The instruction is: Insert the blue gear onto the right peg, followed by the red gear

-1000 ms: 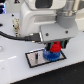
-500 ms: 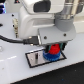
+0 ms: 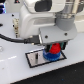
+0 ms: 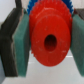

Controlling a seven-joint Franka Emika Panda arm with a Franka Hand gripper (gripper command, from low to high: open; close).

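Observation:
My gripper (image 3: 54,48) is shut on the red gear (image 3: 55,49), holding it just above the blue gear (image 3: 51,56). The blue gear lies flat on the grey black-edged plate (image 3: 35,59), toward the exterior view's right, where the right peg is hidden under it. In the wrist view the red gear (image 4: 48,36) fills the picture between the two dark pads (image 4: 20,42), with its centre hole showing and blue teeth (image 4: 33,6) behind its rim. A thin dark pin (image 3: 38,58) stands on the plate's other side.
The arm's large white body (image 3: 47,17) hangs over the plate. A black cable (image 3: 12,37) loops at the exterior view's left. The plate rests on a white table (image 3: 65,72).
The gripper with the red gear has come down a little toward the blue gear. The blue gear and plate have not moved.

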